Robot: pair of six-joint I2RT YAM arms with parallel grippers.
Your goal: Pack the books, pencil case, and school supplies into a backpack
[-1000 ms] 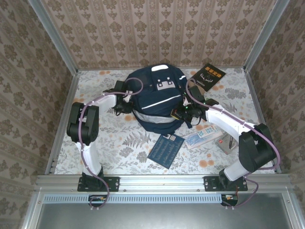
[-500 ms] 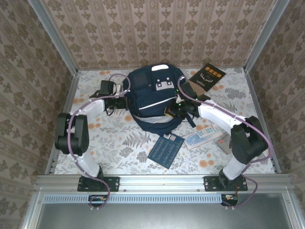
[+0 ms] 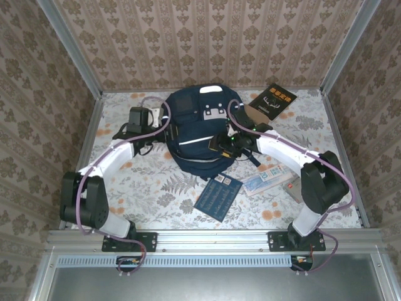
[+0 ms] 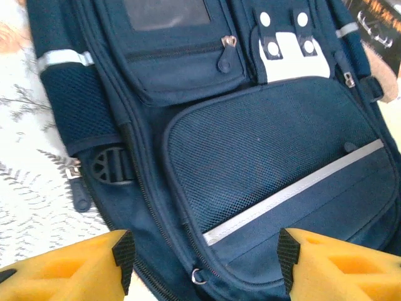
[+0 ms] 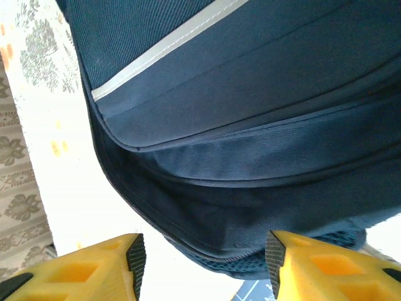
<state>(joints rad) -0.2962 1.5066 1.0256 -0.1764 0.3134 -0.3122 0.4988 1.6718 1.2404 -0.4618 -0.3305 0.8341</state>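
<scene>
**Your backpack (image 3: pixel 200 128) lies mid-table (image 3: pixel 156 188) on a floral cloth, ringed by patterned wallpaper walls (image 3: pixel 213 44).**
Behind it to the right sits a black book (image 3: pixel 274 101), its orange lettering unreadable; in front, a navy book (image 3: pixel 217 197) with a white label. Your left gripper (image 4: pixel 205 252) and right gripper (image 5: pixel 202 254) hang over the backpack, fingers wide, gripping nothing.

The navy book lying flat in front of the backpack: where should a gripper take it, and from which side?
Probably its left corner, approached from the left. The navy book lies flat and turned diamond-wise; that corner points onto bare table, while its right side is near the light-blue pack and its far edge near the backpack. Being thin, pinch the edge.
</scene>
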